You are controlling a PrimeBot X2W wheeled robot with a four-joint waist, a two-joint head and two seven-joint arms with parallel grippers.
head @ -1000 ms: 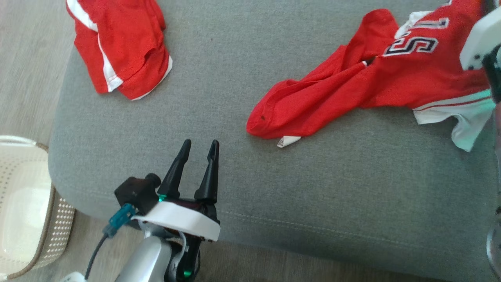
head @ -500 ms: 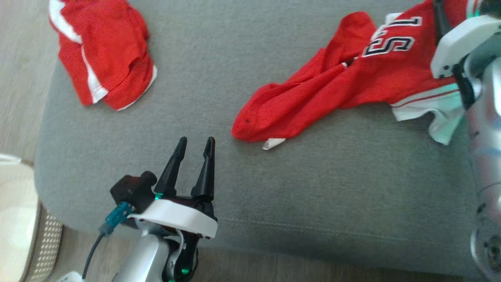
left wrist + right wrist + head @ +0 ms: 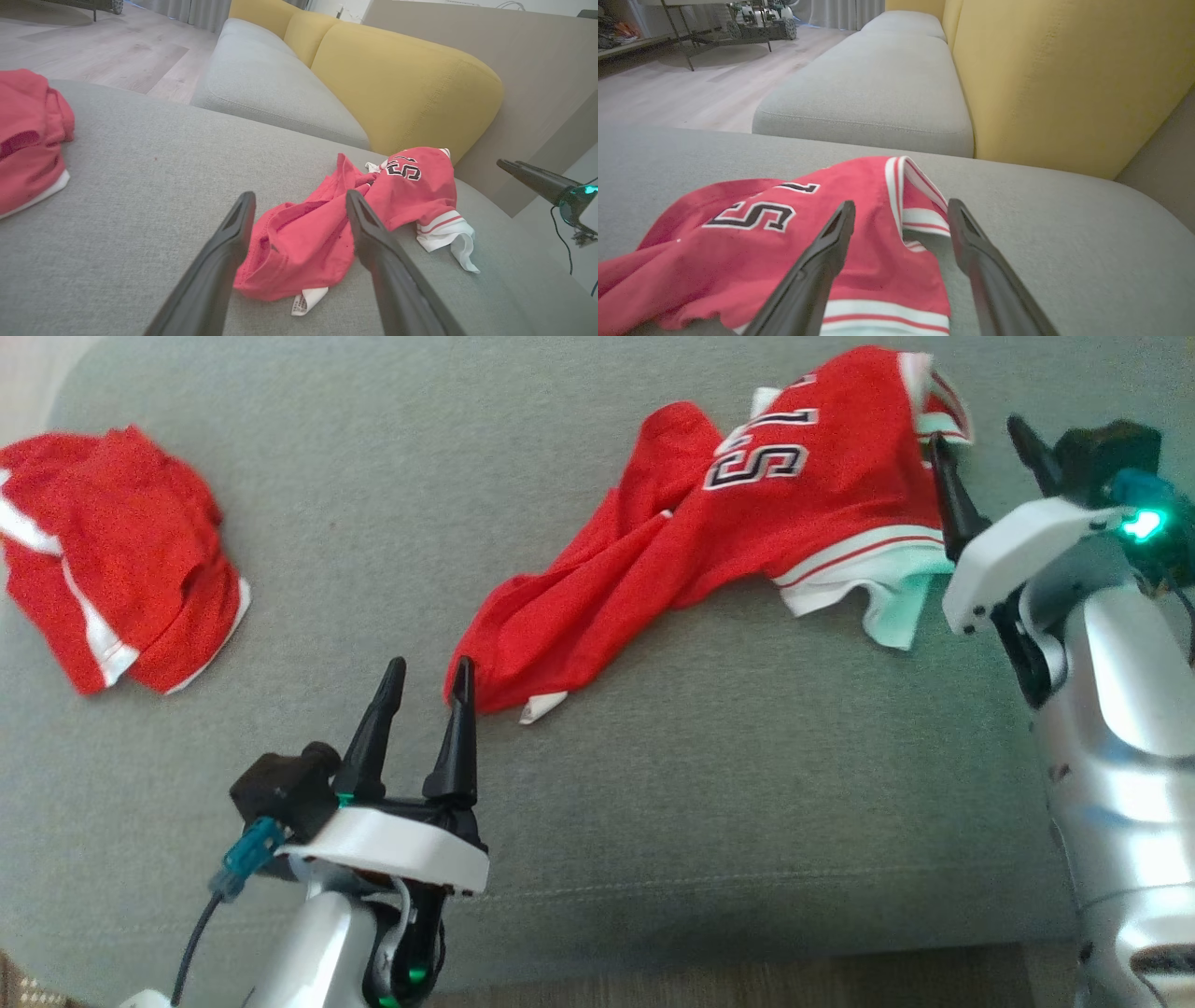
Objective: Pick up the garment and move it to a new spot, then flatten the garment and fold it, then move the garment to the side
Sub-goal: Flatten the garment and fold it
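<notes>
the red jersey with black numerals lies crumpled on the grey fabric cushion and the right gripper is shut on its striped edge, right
No: the right gripper is open, holding nothing, as the right wrist view shows. The red jersey does lie crumpled on the grey fabric cushion.

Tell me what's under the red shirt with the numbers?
The red shirt lies on the grey cushion. A white tag pokes out underneath its near end. Its bunched folds hide anything else.
</notes>
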